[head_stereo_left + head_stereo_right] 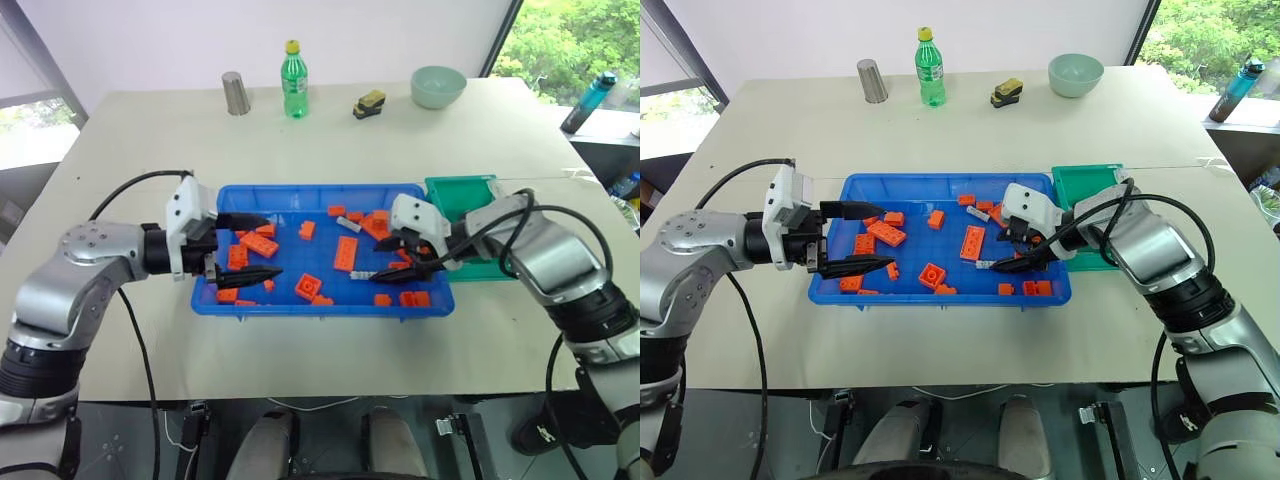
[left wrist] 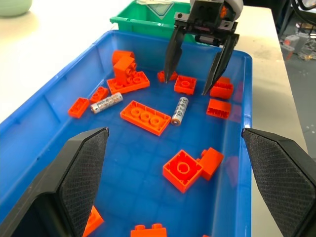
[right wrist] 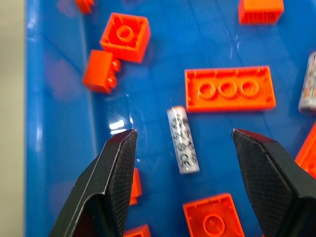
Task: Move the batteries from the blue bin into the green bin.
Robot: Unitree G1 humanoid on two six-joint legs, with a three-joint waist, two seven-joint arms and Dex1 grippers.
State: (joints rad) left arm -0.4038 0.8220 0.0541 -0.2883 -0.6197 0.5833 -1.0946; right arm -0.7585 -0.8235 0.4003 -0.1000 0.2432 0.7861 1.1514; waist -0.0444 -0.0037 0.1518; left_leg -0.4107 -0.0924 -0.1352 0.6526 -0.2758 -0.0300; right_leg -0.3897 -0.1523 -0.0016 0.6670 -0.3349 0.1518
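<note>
The blue bin [image 1: 320, 189] lies mid-table, scattered with orange bricks [image 1: 345, 253]. Two batteries show among them: one [image 3: 182, 140] on the bin floor directly between the fingers of my open right gripper [image 1: 390, 262], which hangs just above it, and another [image 2: 106, 103] toward the far wall. The green bin [image 1: 462, 190] touches the blue bin's right end, behind my right arm. Over the bin's left end my left gripper [image 1: 245, 246] is held open and level, pointing right, with nothing between its fingers.
At the table's far edge stand a metal cup [image 1: 236, 93], a green bottle [image 1: 293, 80], a small yellow-and-black toy [image 1: 369, 103] and a pale green bowl [image 1: 438, 86]. A dark bottle [image 1: 590, 100] stands off to the right.
</note>
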